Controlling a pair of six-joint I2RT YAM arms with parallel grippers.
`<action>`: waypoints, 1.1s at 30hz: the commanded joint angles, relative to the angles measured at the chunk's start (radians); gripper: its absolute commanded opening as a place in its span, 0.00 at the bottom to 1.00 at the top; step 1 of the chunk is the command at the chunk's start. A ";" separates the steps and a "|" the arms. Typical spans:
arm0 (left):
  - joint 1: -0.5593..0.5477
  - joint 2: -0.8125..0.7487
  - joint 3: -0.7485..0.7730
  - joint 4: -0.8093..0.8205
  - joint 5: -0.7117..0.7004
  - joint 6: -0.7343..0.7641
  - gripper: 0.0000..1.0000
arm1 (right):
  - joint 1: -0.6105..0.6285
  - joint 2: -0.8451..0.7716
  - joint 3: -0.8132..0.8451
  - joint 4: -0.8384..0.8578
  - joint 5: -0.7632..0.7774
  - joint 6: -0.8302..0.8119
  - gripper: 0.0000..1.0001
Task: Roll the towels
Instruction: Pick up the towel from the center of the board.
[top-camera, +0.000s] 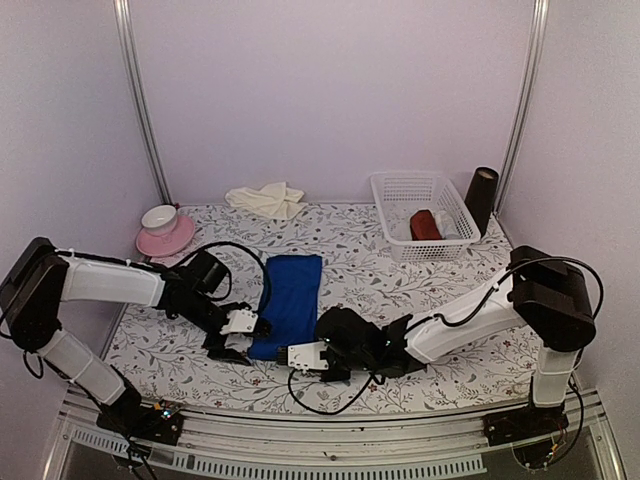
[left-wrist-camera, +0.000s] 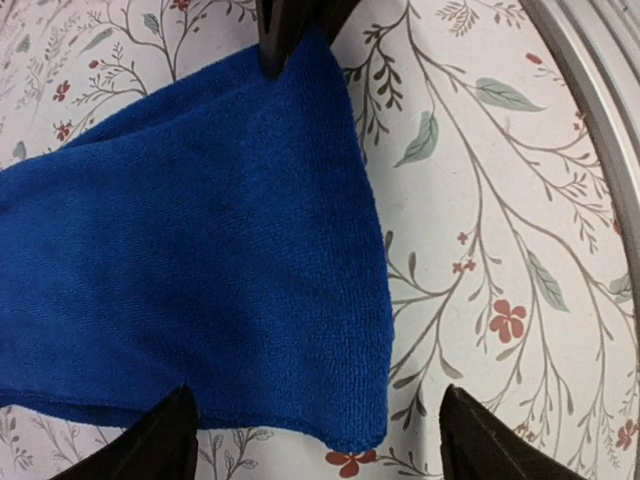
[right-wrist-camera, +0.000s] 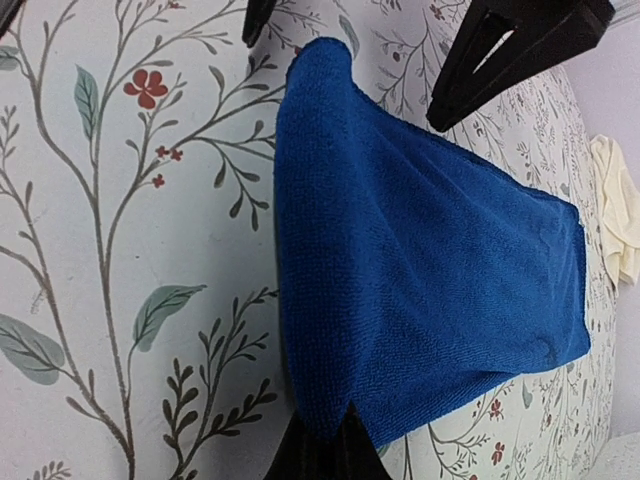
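The royal blue towel (top-camera: 291, 296) lies flat as a folded strip running away from the arms. My right gripper (right-wrist-camera: 330, 428) is shut on one near corner of the blue towel (right-wrist-camera: 420, 270), lifting that corner slightly. My left gripper (left-wrist-camera: 318, 405) is open, its two fingers straddling the other near corner of the blue towel (left-wrist-camera: 200, 260) without closing on it. From above, the left gripper (top-camera: 240, 338) and right gripper (top-camera: 300, 357) sit side by side at the towel's near end. The cream towel (top-camera: 266, 199) lies crumpled at the back of the table.
A white basket (top-camera: 395, 188) at the back right holds a dark red roll (top-camera: 425, 224). A black cylinder (top-camera: 482, 198) stands beside it. A pink saucer with a cup (top-camera: 164, 231) sits at the back left. The metal table rail (left-wrist-camera: 600, 110) runs close to the left gripper.
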 joint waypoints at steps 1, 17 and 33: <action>-0.037 -0.075 -0.075 0.078 -0.025 0.013 0.84 | 0.003 -0.073 0.035 -0.146 -0.120 0.096 0.02; -0.073 -0.106 -0.155 0.155 -0.036 -0.056 0.69 | -0.080 -0.032 0.173 -0.352 -0.320 0.270 0.02; -0.089 -0.150 -0.174 0.177 -0.011 -0.100 0.41 | -0.108 0.005 0.178 -0.380 -0.345 0.308 0.02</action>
